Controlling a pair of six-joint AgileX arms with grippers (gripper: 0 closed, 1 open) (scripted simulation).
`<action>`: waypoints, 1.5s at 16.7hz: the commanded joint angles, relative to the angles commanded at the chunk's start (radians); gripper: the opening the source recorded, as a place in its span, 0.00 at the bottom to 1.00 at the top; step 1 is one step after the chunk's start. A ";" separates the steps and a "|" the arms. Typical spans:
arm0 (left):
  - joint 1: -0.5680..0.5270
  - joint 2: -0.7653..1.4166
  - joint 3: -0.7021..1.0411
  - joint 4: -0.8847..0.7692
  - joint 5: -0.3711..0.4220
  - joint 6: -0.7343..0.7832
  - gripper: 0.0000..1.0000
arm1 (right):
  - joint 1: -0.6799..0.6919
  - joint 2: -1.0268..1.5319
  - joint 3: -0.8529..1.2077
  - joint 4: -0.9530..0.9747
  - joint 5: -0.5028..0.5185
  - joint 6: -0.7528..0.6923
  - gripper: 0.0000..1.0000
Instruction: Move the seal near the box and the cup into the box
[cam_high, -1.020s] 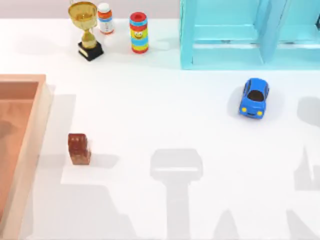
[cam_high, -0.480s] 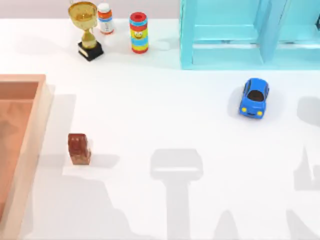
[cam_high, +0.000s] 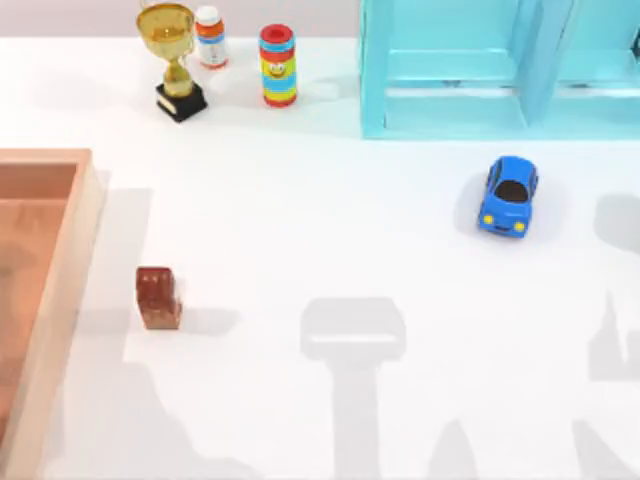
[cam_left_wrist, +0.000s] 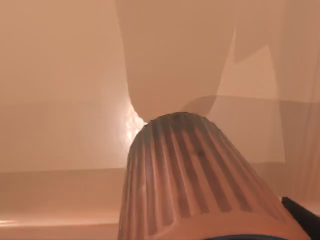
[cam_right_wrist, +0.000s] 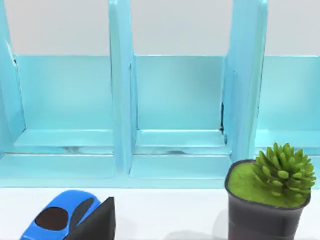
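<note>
The cup (cam_left_wrist: 195, 185), dark brown and ribbed with a coppery sheen, hangs close in the left wrist view, its base pointing at the reddish-brown inside of the box (cam_left_wrist: 60, 75). My left gripper is shut on it, and one dark fingertip (cam_left_wrist: 302, 216) shows beside its rim. In the top view the box (cam_high: 62, 290) lies at the table's left edge with its tan rim showing. The seal (cam_high: 158, 297) stands upright on the table just right of that rim. A dark part of my right gripper (cam_right_wrist: 97, 225) shows before the shelf.
A turquoise shelf unit (cam_high: 480, 70) stands at the back right, with a blue toy car (cam_high: 508, 194) in front of it. A gold trophy (cam_high: 173, 60), a small bottle (cam_high: 209, 37) and a striped toy (cam_high: 277, 65) line the back. A potted plant (cam_right_wrist: 267, 192) stands by the shelf.
The arm's shadow at the table's lower left has slid leftward, and the shadow inside the box has shifted. The seal and the car have not moved.
</note>
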 joint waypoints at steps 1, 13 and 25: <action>0.007 0.004 -0.012 0.015 0.019 0.003 0.00 | 0.000 0.000 0.000 0.000 0.000 0.000 1.00; 0.014 0.009 -0.020 0.027 0.034 0.005 0.53 | 0.000 0.000 0.000 0.000 0.000 0.000 1.00; 0.014 0.009 -0.020 0.027 0.034 0.005 1.00 | 0.000 0.000 0.000 0.000 0.000 0.000 1.00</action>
